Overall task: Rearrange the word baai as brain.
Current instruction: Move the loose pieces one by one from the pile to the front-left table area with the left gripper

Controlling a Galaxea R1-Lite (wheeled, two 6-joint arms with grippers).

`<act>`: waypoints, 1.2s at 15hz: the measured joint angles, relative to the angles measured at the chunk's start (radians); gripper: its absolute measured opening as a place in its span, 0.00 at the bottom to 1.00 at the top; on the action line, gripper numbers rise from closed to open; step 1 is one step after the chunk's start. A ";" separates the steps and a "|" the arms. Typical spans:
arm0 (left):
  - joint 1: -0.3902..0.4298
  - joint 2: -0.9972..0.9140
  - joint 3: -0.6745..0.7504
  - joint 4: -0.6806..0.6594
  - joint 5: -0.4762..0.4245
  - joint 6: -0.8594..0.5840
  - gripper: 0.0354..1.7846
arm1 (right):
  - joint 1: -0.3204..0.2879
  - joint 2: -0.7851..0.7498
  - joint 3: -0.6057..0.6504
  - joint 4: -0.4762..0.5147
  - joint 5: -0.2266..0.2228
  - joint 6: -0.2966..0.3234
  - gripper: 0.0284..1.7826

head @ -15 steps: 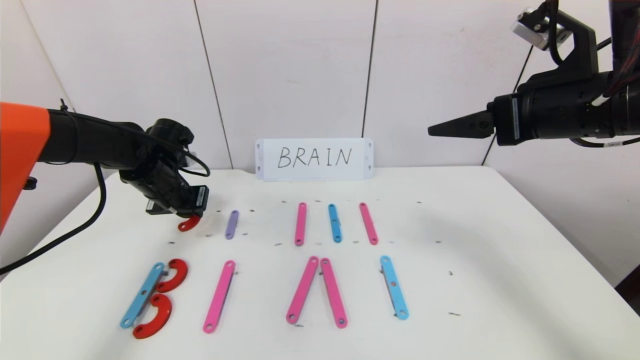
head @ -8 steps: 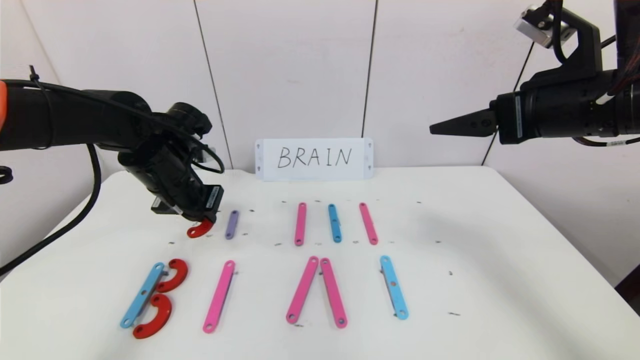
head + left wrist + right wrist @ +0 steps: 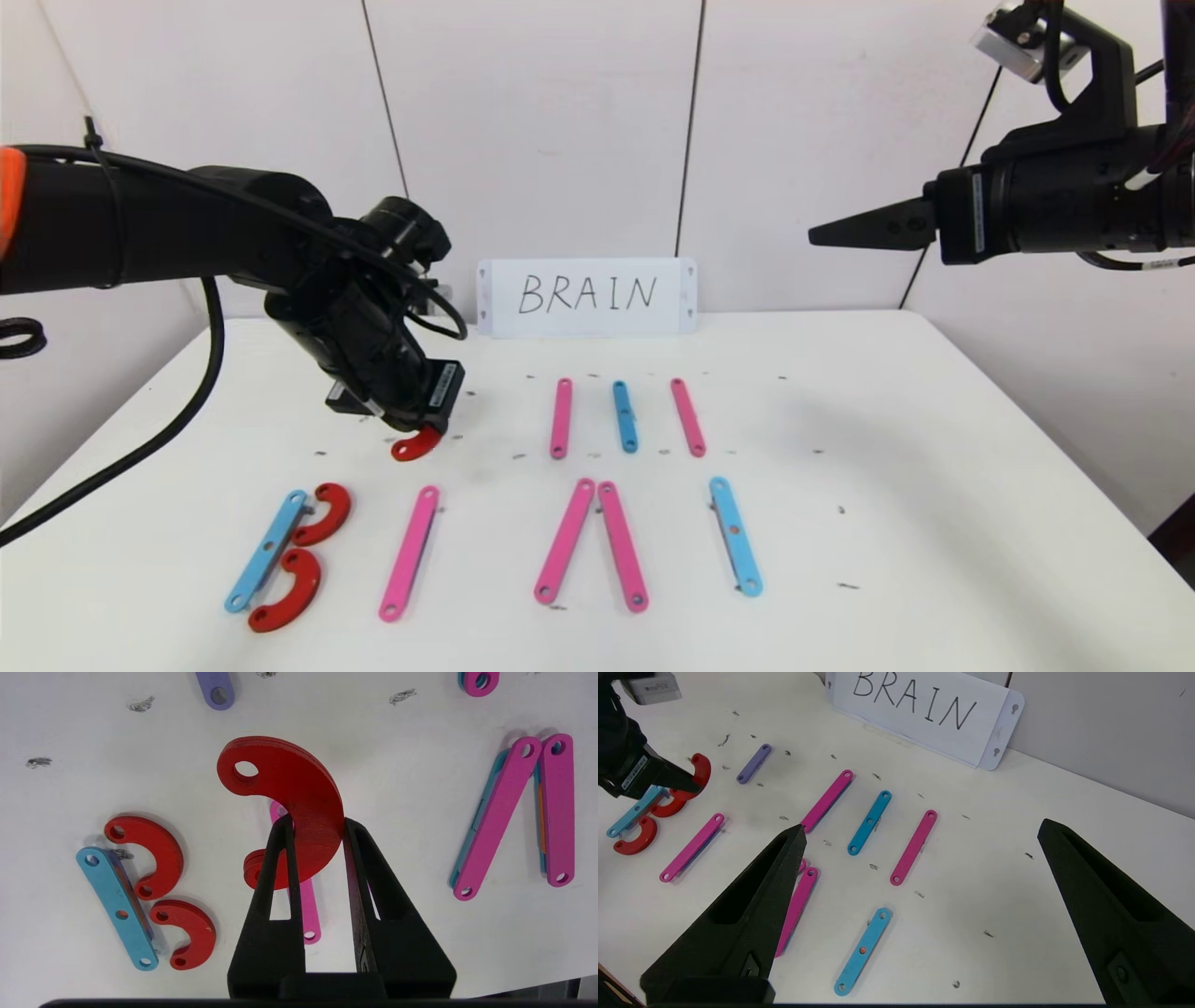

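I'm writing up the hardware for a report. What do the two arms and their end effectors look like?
Both arms are black. The left arm has an orange section near its base, a black cable looping beneath, and a white label by the left end effector. Its black fingers are tapered wedges with cut-out slots. The right arm carries a silver camera on a black bracket; the right end effector has matching pointed black fingers.

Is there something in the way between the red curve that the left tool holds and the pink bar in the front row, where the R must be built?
Nothing visible. The left tool grips the red curve above bare table; the pink bar lies beyond it, nothing between. The purple bar is off to the side.
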 joint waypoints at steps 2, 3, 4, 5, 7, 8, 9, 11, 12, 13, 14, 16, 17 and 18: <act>-0.018 0.017 0.013 0.004 0.001 -0.020 0.16 | 0.000 -0.002 0.000 0.000 0.000 0.000 0.98; -0.027 0.028 0.018 0.005 0.001 -0.037 0.16 | 0.000 -0.003 0.000 0.000 0.000 0.000 0.98; -0.037 0.042 0.024 0.006 0.001 -0.053 0.16 | 0.000 -0.003 0.000 0.000 0.000 0.000 0.98; -0.046 0.056 0.028 0.006 0.004 -0.069 0.16 | 0.000 -0.003 0.000 0.000 0.000 0.000 0.98; -0.062 0.089 0.032 0.004 0.008 -0.100 0.16 | 0.000 -0.003 0.000 0.000 0.000 0.000 0.98; -0.067 0.104 0.033 0.004 0.010 -0.118 0.16 | 0.000 -0.003 0.000 0.000 0.000 0.000 0.98; -0.071 0.119 0.033 0.004 0.010 -0.133 0.16 | 0.000 -0.002 0.000 0.000 0.000 0.000 0.98; -0.080 0.139 0.030 0.004 0.011 -0.165 0.16 | 0.000 -0.001 0.000 0.000 0.001 0.000 0.98; -0.087 0.147 0.027 0.004 0.013 -0.187 0.16 | 0.000 -0.001 0.000 0.000 0.001 0.000 0.98; -0.091 0.154 0.027 0.004 0.015 -0.194 0.16 | 0.000 0.000 0.000 0.000 0.000 0.000 0.98; -0.093 0.159 0.028 0.005 0.015 -0.197 0.16 | 0.000 0.001 0.000 0.001 0.000 -0.001 0.98; -0.095 0.169 0.031 0.006 0.015 -0.199 0.16 | 0.000 0.002 0.000 0.001 0.000 -0.001 0.98; -0.096 0.172 0.032 0.006 0.015 -0.201 0.16 | 0.000 0.002 0.000 0.002 0.000 -0.001 0.98; -0.097 0.176 0.032 0.006 0.015 -0.201 0.16 | 0.000 0.003 0.000 0.001 0.000 -0.001 0.98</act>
